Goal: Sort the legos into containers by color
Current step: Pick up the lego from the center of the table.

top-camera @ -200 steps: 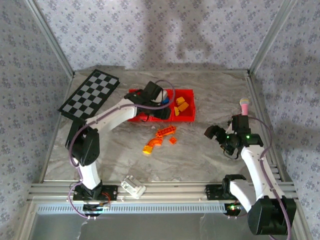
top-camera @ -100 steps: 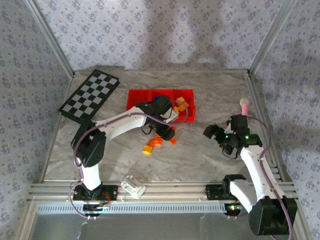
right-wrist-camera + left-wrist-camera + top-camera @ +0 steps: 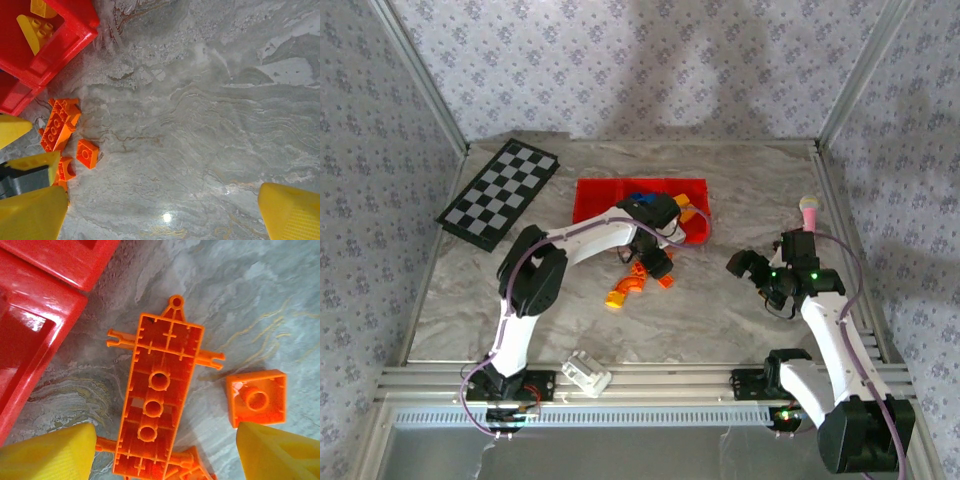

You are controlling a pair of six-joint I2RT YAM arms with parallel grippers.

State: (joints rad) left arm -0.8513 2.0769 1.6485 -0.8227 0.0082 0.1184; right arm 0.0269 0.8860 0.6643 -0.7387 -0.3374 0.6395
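Note:
The red containers (image 3: 595,200) stand at the table's back middle, with a blue lego (image 3: 636,197) in the middle bin and yellow legos (image 3: 688,212) in the right bin. Several orange legos lie on the table just in front. My left gripper (image 3: 165,460) hovers low over them, open. Its yellow fingers straddle a long orange plate (image 3: 160,400) that lies studs-down, without touching it. A small square orange lego (image 3: 257,400) lies by the right finger, and a curved orange piece (image 3: 620,292) is to the left. My right gripper (image 3: 750,265) is open over bare table.
A black-and-white checkerboard (image 3: 500,193) lies at the back left. A white block (image 3: 586,374) sits at the near edge by the rails. A pink object (image 3: 810,210) stands at the right edge. The containers' corner (image 3: 30,330) is close to my left fingers.
My left gripper has come off the containers and moved right and nearer, down over the orange legos. The right arm has stayed still.

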